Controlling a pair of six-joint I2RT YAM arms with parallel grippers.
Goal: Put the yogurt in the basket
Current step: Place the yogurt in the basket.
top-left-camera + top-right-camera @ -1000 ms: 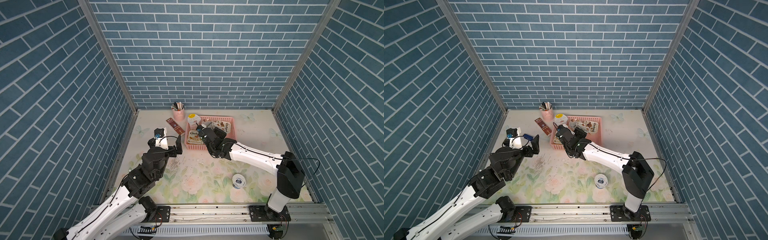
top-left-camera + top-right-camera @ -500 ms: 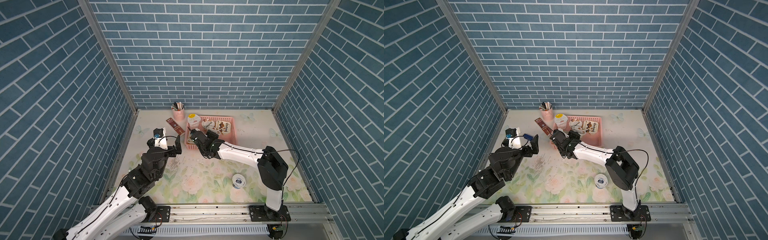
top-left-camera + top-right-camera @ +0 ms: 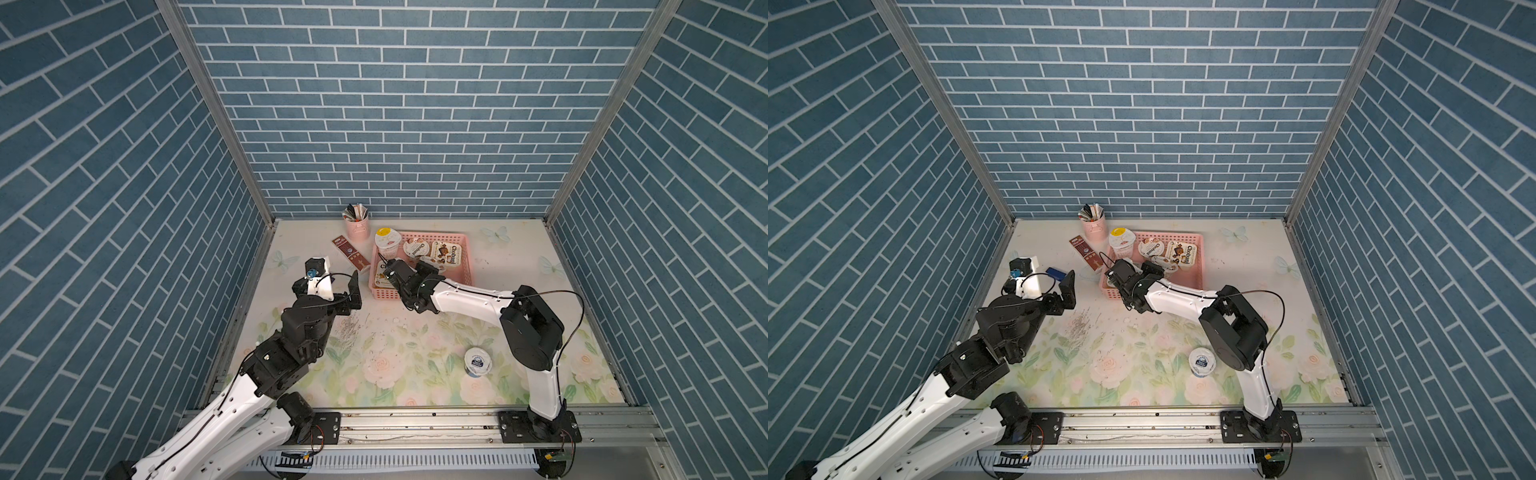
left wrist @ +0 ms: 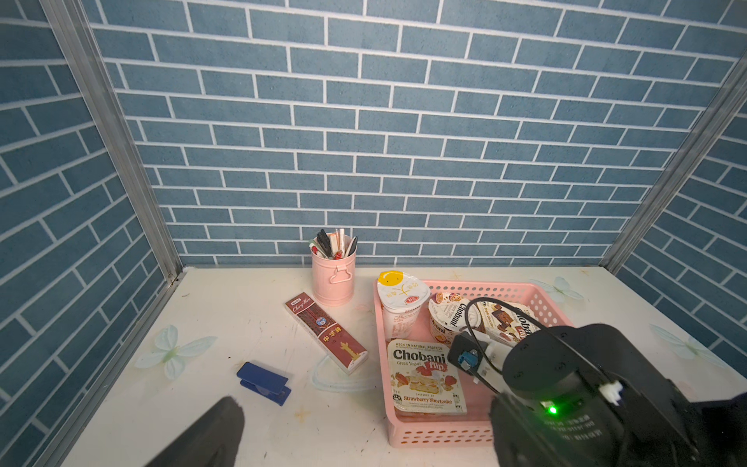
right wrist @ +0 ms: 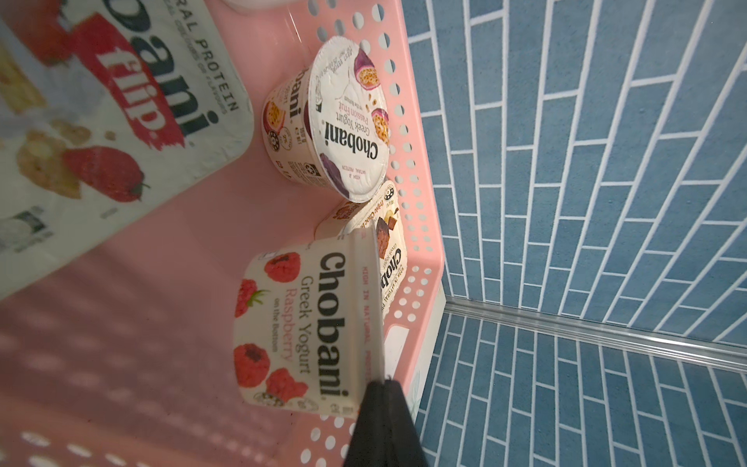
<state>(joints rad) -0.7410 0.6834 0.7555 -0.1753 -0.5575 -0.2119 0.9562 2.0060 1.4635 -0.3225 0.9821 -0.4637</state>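
Inside the basket, right jaws meet, touching the raspberry cup; left jaws gape empty.

Bright even light, soft shadows. Top views sharp. Left wrist view bows brick lines at edges; right wrist view: flip cup blurred.

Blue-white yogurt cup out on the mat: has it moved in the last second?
No. The small blue-white yogurt stands at the same spot on the floral mat, beside the same printed rose, in both top views.
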